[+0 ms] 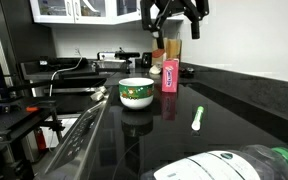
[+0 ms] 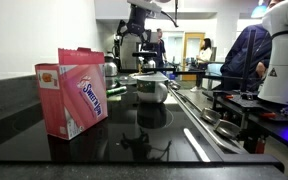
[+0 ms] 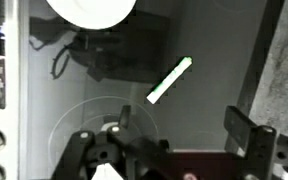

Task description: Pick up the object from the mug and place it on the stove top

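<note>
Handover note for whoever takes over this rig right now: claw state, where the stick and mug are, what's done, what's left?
Claw: open, empty, raised well above the counter.
White stick with green end: lying flat on the glossy black stove top, apart from the mug.
Done: stick is out of the mug and on the stove top.
Left: nothing apparent for the stick.

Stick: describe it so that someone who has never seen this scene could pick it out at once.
Find the glossy black stove top. A white mug and a pink carton stand on it; the stick lies flat on the glass, apart from both, nearer the camera in an exterior view. It alone is thin and small, unlike the big bottle.
</note>
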You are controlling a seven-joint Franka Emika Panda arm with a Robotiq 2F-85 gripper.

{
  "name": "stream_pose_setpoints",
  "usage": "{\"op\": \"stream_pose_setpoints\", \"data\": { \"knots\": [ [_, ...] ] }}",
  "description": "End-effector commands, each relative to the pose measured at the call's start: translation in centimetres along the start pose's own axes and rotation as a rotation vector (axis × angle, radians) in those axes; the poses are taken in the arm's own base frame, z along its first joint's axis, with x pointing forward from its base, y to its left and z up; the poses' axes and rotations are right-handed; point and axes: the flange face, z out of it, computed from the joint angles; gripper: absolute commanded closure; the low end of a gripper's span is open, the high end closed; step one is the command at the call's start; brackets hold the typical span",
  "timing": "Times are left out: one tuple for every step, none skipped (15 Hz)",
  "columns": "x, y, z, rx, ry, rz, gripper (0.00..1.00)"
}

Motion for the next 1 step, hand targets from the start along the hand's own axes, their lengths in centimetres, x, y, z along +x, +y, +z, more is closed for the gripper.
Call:
{"op": "stream_pose_setpoints", "data": {
  "knots": [
    [-1.63,0.56,-2.24,-0.061,0.025,-0.046,0.0]
  ]
}}
